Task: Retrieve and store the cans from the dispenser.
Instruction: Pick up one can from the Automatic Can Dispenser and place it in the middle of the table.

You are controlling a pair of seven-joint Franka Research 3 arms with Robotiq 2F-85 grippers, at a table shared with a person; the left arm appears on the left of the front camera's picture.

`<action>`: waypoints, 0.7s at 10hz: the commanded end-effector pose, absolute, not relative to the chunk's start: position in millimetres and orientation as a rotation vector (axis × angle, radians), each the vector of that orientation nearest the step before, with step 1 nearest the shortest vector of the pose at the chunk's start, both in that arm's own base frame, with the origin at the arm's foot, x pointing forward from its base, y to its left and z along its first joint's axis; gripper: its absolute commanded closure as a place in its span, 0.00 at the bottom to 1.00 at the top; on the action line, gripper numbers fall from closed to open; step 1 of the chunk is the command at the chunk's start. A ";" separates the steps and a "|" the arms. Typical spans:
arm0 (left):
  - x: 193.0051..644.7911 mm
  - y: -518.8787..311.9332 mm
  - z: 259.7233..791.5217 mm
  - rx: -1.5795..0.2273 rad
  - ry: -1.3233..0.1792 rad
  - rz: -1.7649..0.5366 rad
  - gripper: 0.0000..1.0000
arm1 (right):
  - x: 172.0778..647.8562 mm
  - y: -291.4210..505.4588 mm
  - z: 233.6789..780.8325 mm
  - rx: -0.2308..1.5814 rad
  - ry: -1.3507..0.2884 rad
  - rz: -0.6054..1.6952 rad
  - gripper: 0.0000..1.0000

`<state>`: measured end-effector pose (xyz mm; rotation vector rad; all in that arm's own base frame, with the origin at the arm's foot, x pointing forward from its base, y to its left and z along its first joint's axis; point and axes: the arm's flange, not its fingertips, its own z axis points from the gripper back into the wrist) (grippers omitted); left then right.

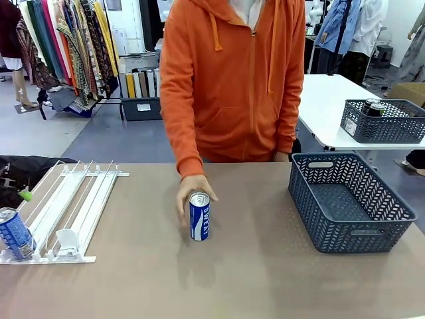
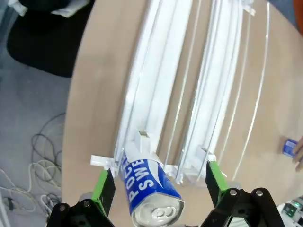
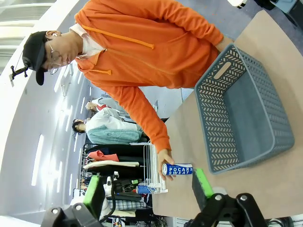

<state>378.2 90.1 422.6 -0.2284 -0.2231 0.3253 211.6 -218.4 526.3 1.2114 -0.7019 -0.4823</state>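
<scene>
Blue cans (image 1: 199, 216) with white lettering, white dispenser (image 1: 95, 203), grey-blue lattice basket (image 1: 358, 240), orange hoodie (image 1: 232, 80)

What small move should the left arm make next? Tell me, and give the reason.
Probably close the left gripper on the blue can. Its jaws stand open, with the green pads on either side of the can, which sits tilted at the end of the rack. The can looks centred enough to grip before lifting it out.

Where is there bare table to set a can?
Bare tabletop lies between the dispenser and the blue can by the person's hand, between that can and the basket, and along the near edge. Crowded: the dispenser's near end, with another can.
</scene>
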 end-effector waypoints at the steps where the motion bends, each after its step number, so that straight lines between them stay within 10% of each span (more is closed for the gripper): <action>1: 369.8 89.0 422.1 -0.139 -0.237 0.317 0.00 | 213.3 -217.9 527.7 1.234 -0.733 -0.461 0.00; 7: 356.5 68.3 422.4 -0.089 -0.086 0.185 0.00 | 213.3 -217.9 527.7 1.234 -0.733 -0.461 0.00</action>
